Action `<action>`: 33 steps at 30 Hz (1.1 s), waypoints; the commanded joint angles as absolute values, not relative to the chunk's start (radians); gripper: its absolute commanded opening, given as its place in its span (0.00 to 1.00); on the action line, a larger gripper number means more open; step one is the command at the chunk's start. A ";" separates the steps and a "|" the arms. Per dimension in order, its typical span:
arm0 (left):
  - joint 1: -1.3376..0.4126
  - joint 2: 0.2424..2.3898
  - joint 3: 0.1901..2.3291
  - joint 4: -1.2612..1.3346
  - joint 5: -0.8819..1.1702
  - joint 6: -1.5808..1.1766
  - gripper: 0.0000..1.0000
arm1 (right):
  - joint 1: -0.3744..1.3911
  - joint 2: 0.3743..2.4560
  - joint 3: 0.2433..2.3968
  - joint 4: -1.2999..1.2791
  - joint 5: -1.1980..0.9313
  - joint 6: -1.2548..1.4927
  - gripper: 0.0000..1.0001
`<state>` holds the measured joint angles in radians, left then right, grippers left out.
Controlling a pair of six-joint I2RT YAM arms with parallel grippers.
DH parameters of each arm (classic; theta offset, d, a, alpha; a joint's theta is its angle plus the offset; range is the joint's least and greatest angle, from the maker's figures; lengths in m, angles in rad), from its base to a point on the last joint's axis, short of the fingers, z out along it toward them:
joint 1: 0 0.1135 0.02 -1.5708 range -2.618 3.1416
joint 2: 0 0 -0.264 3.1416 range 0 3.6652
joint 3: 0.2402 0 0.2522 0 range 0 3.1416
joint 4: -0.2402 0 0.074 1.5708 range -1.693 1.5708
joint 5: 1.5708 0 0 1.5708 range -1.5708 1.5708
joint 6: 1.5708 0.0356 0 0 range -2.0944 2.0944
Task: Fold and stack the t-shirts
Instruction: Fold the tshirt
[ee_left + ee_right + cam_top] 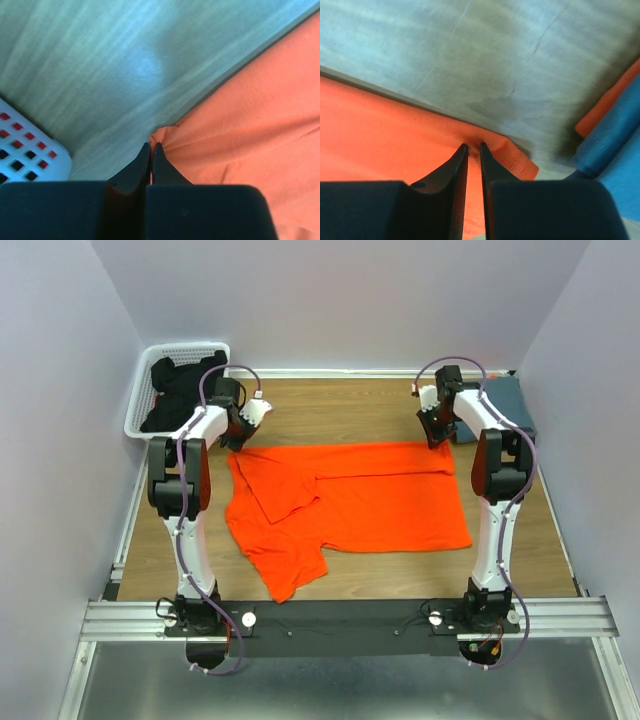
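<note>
The orange t-shirt lies spread on the wooden table, its far edge partly folded over. My left gripper is shut on its far left corner. My right gripper is shut on its far right corner, with a fold of cloth pinched between the fingers. A dark blue-grey t-shirt lies folded at the far right, behind the right arm; it shows as blue cloth in the right wrist view.
A white plastic basket with dark clothing in it stands at the far left corner; its wall shows in the left wrist view. Walls enclose the table on three sides. A metal rail runs along the near edge.
</note>
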<state>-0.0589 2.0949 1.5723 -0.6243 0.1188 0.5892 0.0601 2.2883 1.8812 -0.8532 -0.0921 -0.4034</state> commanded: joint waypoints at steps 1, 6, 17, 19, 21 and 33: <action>-0.041 2.150 1.669 -0.630 0.086 0.565 0.00 | 0.055 2.385 1.937 -0.796 -0.006 -0.381 0.22; -0.041 2.161 1.747 -0.646 0.142 0.540 0.32 | 0.064 2.428 2.052 -0.796 -0.011 -0.356 0.26; -0.067 1.955 1.677 -0.687 0.253 0.528 0.38 | 0.081 2.146 1.921 -0.804 -0.133 -0.337 0.49; -0.077 1.931 1.642 -0.687 0.265 0.523 0.38 | 0.081 2.122 1.867 -0.804 -0.132 -0.353 0.49; -0.089 1.907 1.576 -0.666 0.270 0.502 0.38 | 0.081 2.108 1.824 -0.802 -0.118 -0.368 0.45; -0.118 1.927 1.347 -0.571 0.216 0.456 0.37 | 0.081 2.143 1.689 -0.776 -0.063 -0.382 0.36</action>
<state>-0.1116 1.9072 1.3685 -0.6121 0.2287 0.4721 0.0784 2.1201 1.7325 -0.7971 -0.0948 -0.3676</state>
